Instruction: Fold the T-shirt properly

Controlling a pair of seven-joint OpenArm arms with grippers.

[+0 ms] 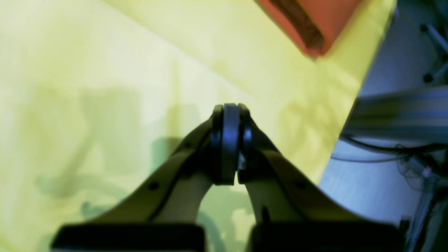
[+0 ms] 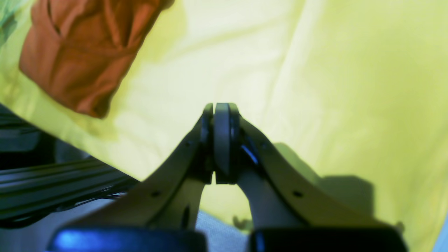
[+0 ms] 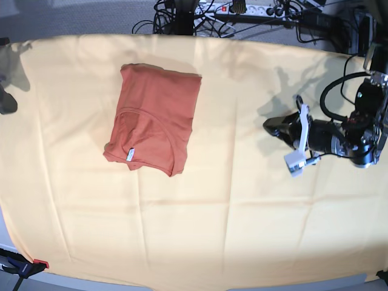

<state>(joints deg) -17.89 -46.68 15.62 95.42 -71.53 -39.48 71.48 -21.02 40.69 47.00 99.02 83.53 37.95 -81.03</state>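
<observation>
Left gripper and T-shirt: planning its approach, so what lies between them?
Only bare pale yellow cloth separates the shut left gripper from the T-shirt, seen in the base view.

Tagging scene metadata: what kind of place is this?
Likely a robotics lab bench rather than a home: a table draped in a pale yellow cloth, a folded T-shirt on it, a robot arm at the edge, and a power strip with cables behind.

My left gripper (image 1: 229,143) has two straight, tapering black fingers (image 1: 168,175), ending in black rounded pads. My right gripper (image 2: 222,143) looks the same. My left arm (image 3: 354,136) is black, looped with black cables.
</observation>
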